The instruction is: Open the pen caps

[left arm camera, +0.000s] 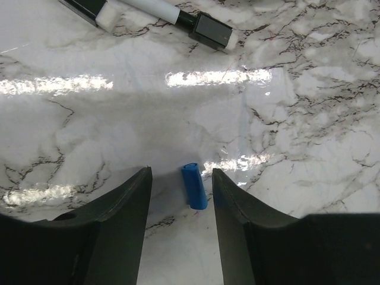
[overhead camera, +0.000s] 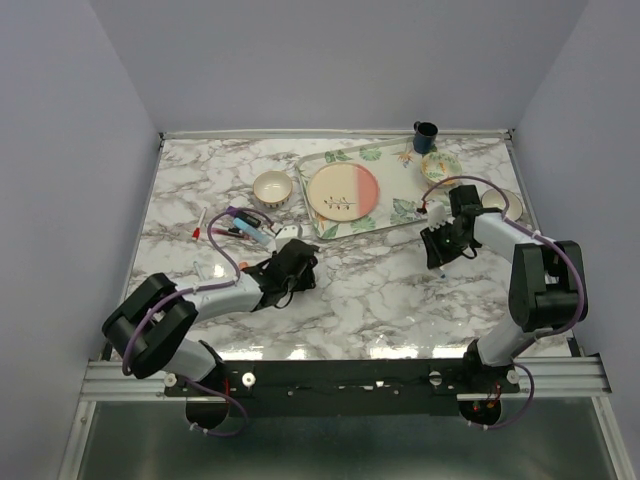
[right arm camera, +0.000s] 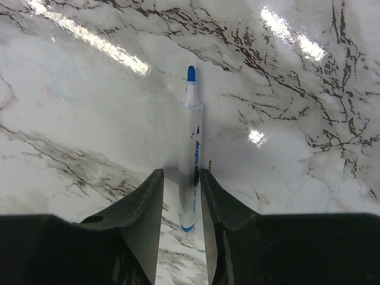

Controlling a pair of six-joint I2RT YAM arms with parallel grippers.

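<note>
Left wrist view first: the left pincer stands moderately wide, and a blue pen cap lies loose on the stone between its fingers. It's a short, plain cylinder, tilted a little, nearer the right-hand finger in this picture, with bare marble showing on both sides of it. Ahead of the pincer, at the far edge of the view, lie two markers with white barrels and black ends.

Over to the right wrist view: the right pincer is set narrow around an uncapped pen. The pen has a pale barrel with blue lettering, blue at its near end and a bare blue nib pointing straight away from the jaws. One finger sits right against the barrel, the other stands off it with a dark sliver between, so nothing is clamped.

From the top external view, a cluster of pens lies just beyond the left pincer. Further out between the two pincers sits a leaf-patterned tray carrying a plate. The surface is glossy white marble with grey veins and bright glare streaks, boxed in by pale walls.
</note>
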